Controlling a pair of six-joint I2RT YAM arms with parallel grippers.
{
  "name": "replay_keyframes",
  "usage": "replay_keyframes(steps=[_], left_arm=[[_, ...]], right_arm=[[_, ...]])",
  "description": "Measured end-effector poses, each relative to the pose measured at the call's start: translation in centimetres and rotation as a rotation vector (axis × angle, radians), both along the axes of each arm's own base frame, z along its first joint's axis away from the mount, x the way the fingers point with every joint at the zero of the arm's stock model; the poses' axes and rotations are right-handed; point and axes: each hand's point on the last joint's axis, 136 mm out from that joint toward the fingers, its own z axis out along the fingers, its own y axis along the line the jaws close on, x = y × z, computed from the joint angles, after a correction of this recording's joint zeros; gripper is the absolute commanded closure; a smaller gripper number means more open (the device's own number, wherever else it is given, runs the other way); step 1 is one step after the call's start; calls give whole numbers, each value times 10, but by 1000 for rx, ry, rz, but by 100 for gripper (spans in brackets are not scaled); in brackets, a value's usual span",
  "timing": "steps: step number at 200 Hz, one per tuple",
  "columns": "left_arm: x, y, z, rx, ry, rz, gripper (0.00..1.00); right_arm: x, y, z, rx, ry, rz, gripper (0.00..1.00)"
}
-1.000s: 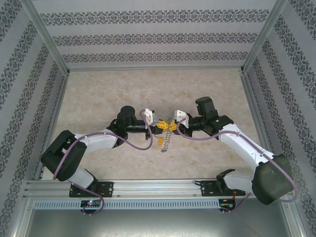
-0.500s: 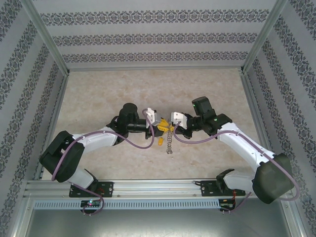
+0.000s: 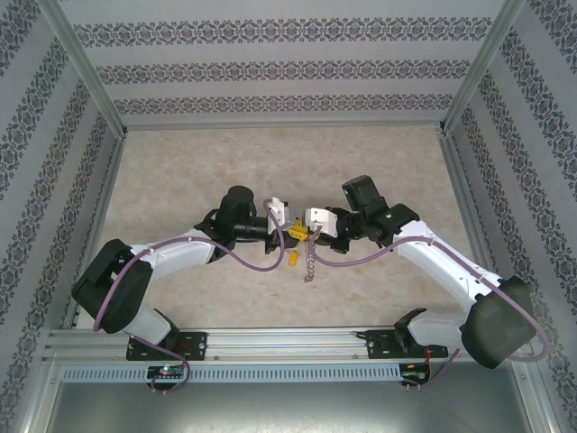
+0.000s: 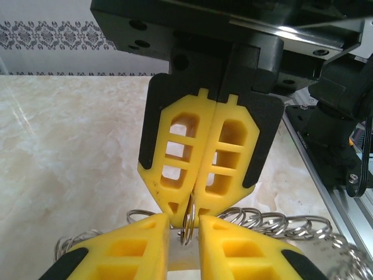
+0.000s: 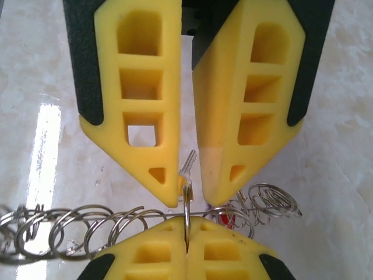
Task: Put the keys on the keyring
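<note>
My two grippers meet tip to tip over the middle of the table. The right gripper (image 5: 186, 221) (image 3: 313, 231) is shut on one upright silver ring of the keyring (image 5: 76, 230), whose linked rings trail to both sides (image 4: 274, 221) (image 3: 309, 262). The left gripper (image 4: 185, 219) (image 5: 191, 197) (image 3: 290, 232) has its fingers slightly apart around that same ring. A tiny key (image 5: 188, 164) sits in this gap with its silver blade tilted against one finger; whether it is pinched does not show. A red key (image 5: 226, 220) lies among the rings. An orange-yellow key (image 3: 293, 260) hangs just below the left fingertips.
The marble-patterned table top (image 3: 180, 180) spreads around the grippers. Patterned walls stand at the back and on both sides. An aluminium rail (image 3: 288, 338) with the arm bases runs along the near edge.
The right gripper has moved left, closing up against the left fingertips. The left fingers, shut a second ago, now stand a little apart.
</note>
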Motion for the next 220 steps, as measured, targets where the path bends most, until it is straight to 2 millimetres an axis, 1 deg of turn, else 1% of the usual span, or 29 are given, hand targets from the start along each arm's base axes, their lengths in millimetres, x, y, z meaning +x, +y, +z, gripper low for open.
replay_keyframes(steps=[16,20,43,75,85,104,128,143,185,220], left_arm=[[-1,-1,0,-1,1,-4,95],[-1,-1,0,0,-2,-6,100],[-1,-3,-3,4,-1,-10,100],[1,-4,-1,0,-11,-6,100],[2,-5,2,-8,-25,-1,100],[4,-7,7,-31,-46,5,100],[3,-8,14,-72,-52,11,100],[3,-8,17,-93,-46,17,100],[7,-11,18,-137,-14,30,100],[10,-13,16,-170,17,43,100]], right_arm=[[0,-1,0,-2,1,-5,100],[1,-1,-1,-5,1,-7,100],[1,-2,-2,-11,9,-18,100],[3,-4,0,10,24,-41,100],[3,-5,2,35,28,-49,96],[2,-7,7,89,19,-61,94],[1,-8,13,156,6,-70,92],[1,-7,14,190,5,-70,88],[6,-9,18,260,5,-93,87],[8,-9,16,295,13,-110,90]])
